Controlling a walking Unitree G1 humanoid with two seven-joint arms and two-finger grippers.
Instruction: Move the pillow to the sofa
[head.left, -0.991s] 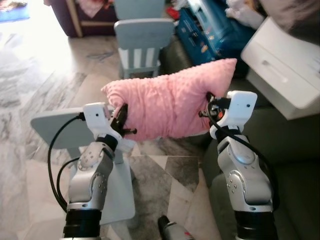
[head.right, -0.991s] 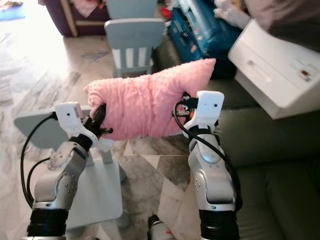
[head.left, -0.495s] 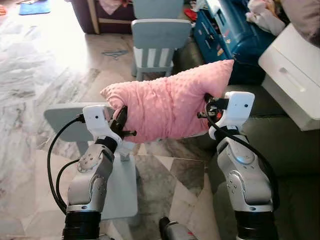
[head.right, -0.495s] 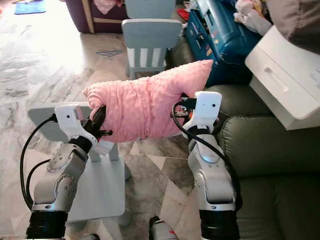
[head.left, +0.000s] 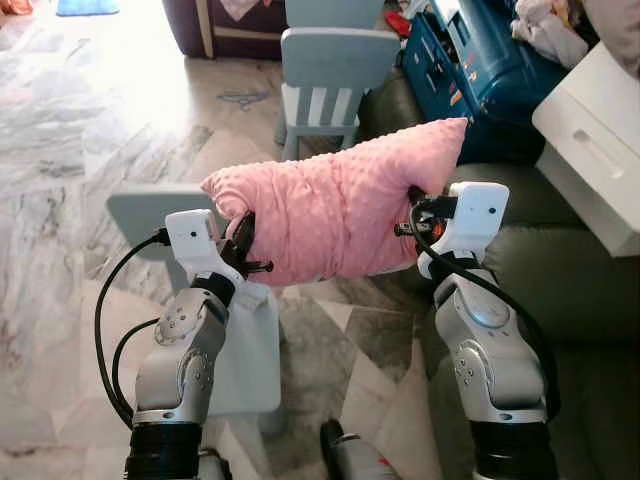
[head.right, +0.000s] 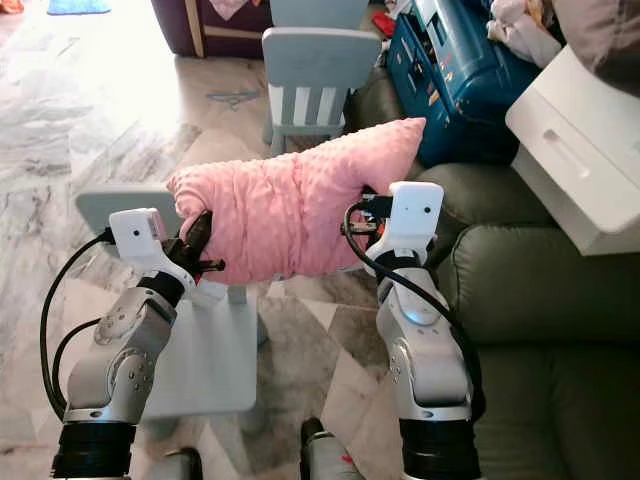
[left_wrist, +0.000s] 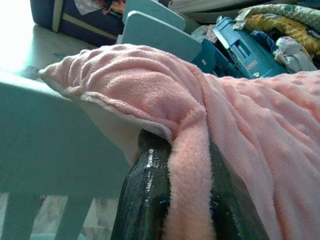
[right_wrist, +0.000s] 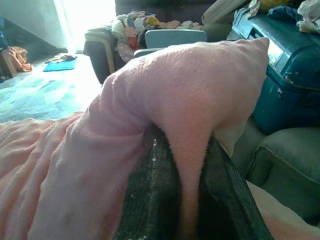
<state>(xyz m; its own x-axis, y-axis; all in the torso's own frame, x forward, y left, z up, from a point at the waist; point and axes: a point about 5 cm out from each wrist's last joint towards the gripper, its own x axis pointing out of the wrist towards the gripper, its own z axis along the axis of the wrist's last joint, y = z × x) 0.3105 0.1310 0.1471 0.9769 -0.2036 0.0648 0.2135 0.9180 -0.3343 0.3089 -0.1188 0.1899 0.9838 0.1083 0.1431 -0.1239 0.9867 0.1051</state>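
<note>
Jaws of the left gripper (head.left: 245, 243) and right gripper (head.left: 415, 215) each pinch a fold at opposite ends of the pink pillow (head.left: 335, 205), held aloft with its long axis left to right. Beneath is marble floor (head.left: 90, 130); the green sofa (head.left: 585, 280) lies right, nearer the right arm.

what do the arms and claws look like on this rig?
Both arms are silver metal with rounded joint housings and dark bands near the base. A white boxy wrist module sits behind the left claw and the right claw. Black cables loop along both arms. Each claw has two long black fingers with a slightly glossy, textured surface.
</note>
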